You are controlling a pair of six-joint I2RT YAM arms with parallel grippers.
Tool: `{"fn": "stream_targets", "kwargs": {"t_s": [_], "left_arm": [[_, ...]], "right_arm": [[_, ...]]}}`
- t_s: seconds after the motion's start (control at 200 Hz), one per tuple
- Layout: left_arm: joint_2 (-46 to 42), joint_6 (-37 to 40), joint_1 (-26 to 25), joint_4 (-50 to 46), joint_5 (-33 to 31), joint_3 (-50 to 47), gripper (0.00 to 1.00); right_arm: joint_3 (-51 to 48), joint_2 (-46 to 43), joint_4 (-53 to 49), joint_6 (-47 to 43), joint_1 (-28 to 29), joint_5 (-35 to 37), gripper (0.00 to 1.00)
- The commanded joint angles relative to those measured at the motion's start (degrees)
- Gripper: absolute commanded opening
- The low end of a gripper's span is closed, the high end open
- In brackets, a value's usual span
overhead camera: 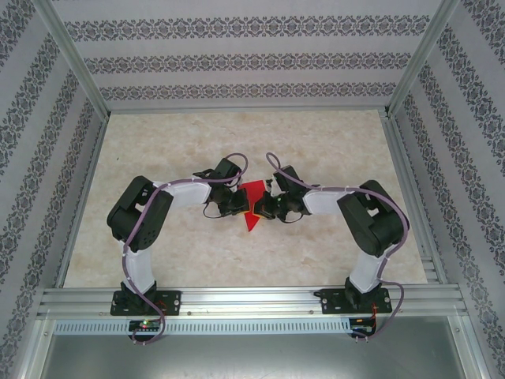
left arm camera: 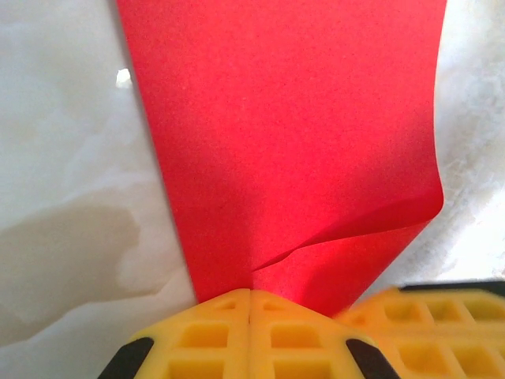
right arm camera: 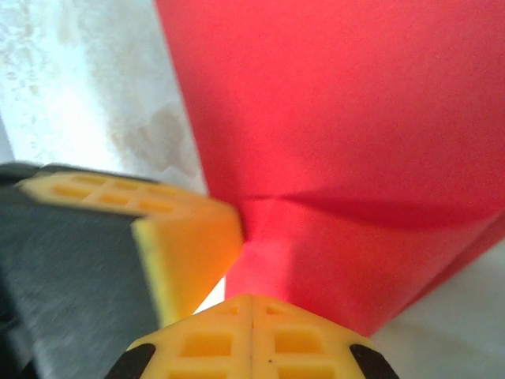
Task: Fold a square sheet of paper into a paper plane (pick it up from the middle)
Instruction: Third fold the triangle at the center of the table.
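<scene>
**A tight pinch and a pressing hand close together on one thin sheet: tearing and crooked creases are the risks**

We see the sheet of paper (overhead camera: 252, 207) near the middle of the tabletop (overhead camera: 237, 142), between the two arms. The left fingers (left arm camera: 250, 316) are clenched on one part of it and the right fingers (right arm camera: 251, 320) are shut and slide over it just beside them, pressing the fold. Both wrist views show a folded-over flap with a fold edge near the fingertips. In the left wrist view one side of the sheet curls over loosely.

We judge the main danger to be a tear. With the pinch and the pressing fingers so near each other, any pull apart or twist loads a short stretch of thin paper. The second danger is a stray crease: the fold near the fingertips could set crooked if the fingers press or drag, spoiling a clean fold line. The curled side could also fold under itself when the sheet is laid down. We cannot tell whether the sheet hangs free of the tabletop, so its lower point might catch and buckle.
</scene>
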Motion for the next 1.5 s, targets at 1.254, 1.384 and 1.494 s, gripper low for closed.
{"fn": "stream_targets", "kwargs": {"t_s": [1.254,1.384,1.494], "left_arm": [[3.1,-0.42,-1.16,-6.6,-6.7,-1.12,0.05],[3.02,-0.33,-1.12,-6.62,-6.65,-1.18,0.05],[3.01,-0.24,-1.11,-6.44,-6.42,-1.26,0.05]], "right_arm": [[-4.22,1.19,-2.96,-1.52,7.38,0.69,0.04],[-3.48,-3.61,-2.28,-0.9,6.26,1.57,0.04],[-2.53,-7.48,-2.4,-0.69,3.8,5.28,0.04]]}}
